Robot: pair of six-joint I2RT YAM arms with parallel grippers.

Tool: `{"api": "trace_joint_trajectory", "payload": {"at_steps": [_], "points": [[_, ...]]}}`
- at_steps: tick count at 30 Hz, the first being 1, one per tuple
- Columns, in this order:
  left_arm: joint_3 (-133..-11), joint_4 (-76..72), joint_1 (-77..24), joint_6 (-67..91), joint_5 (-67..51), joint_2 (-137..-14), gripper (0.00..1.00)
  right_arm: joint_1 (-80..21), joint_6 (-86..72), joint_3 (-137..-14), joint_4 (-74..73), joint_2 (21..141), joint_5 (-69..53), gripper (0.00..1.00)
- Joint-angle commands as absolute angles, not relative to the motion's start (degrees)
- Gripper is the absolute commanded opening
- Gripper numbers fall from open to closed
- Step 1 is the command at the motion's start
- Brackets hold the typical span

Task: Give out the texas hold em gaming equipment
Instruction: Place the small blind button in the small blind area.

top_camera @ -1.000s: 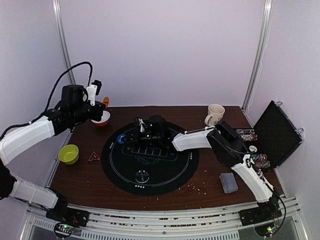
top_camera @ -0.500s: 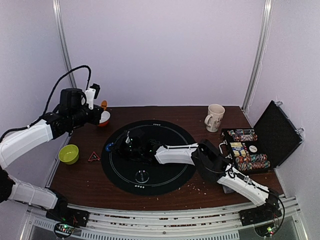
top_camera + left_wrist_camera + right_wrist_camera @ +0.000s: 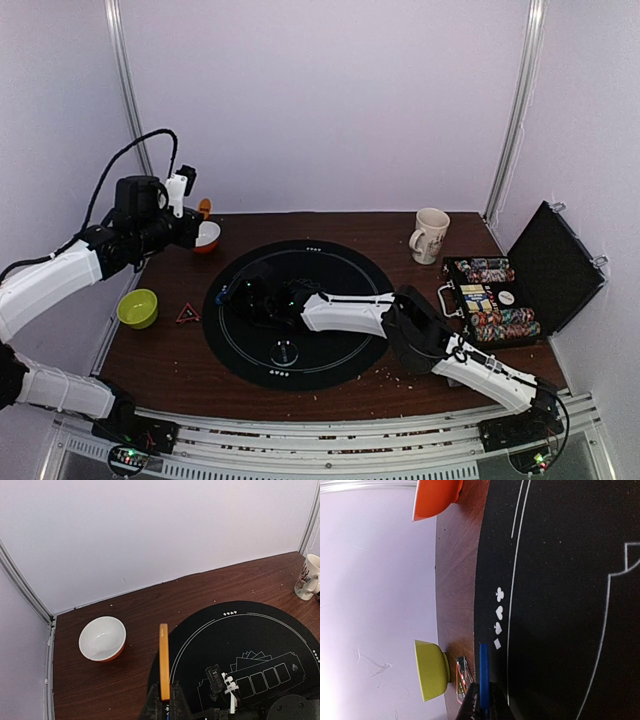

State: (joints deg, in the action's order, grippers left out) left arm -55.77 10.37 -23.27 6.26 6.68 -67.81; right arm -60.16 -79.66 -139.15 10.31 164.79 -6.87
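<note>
jaws pinch discs [image 3: 164, 662]; case [image 3: 557, 265] holds chips [image 3: 502, 322]

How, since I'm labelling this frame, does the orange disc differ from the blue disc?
Holder: the left fingers pinch the orange disc, while the right fingers pinch the blue disc. Place: the orange disc is held high, up near the bowl, while the blue disc is held low at the left edge of the mat. Shared: both are thin, seen edge-on, and clamped between shut fingers.
</note>
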Motion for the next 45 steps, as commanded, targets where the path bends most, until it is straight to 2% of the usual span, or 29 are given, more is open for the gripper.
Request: {"api": "trace_joint_trajectory", "payload": {"at_steps": [1,14,16,19,24,30,33,39,42,45], "points": [[-55.5,7.5,-22.7,5.4,7.3,-65.8,0.0,-61.6,-83.0,-143.2,4.6,169.2,-5.8,0.01],[-54.6,7.0,-22.6,6.2,6.7,-65.2,0.0,-63.5,-85.2,-142.4,5.0,167.0,-7.3,0.09],[-54.5,7.1,-22.6,6.2,6.8,-65.0,0.0,-63.5,-84.9,-142.1,5.3,166.6,-7.1,0.12],[-54.2,7.2,-22.6,6.1,7.1,-64.9,0.0,-63.5,-84.2,-141.8,4.6,165.8,-6.6,0.27],[-54.8,7.2,-22.6,6.2,7.0,-65.2,0.0,-63.4,-82.5,-137.6,3.3,162.7,-5.9,0.36],[-56.1,7.1,-22.5,6.1,6.9,-65.9,0.0,-63.4,-77.4,-130.8,2.2,155.4,-3.6,0.63],[-56.8,7.1,-22.4,6.3,7.1,-66.4,0.0,-63.4,-72.8,-130.5,0.5,153.2,-4.1,0.71],[-59.2,8.8,-21.4,6.5,6.5,-66.8,0.0,-62.8,-64.4,-123.6,2.1,146.6,-6.6,0.74],[-61.2,10.5,-21.0,6.4,6.1,-66.6,0.0,-62.2,-50.5,-121.9,1.6,140.9,-6.5,0.75],[-62.7,11.8,-20.9,4.9,2.2,-65.7,0.0,-60.1,-35.6,-110.2,10.2,131.3,-15.0,0.73]]}}
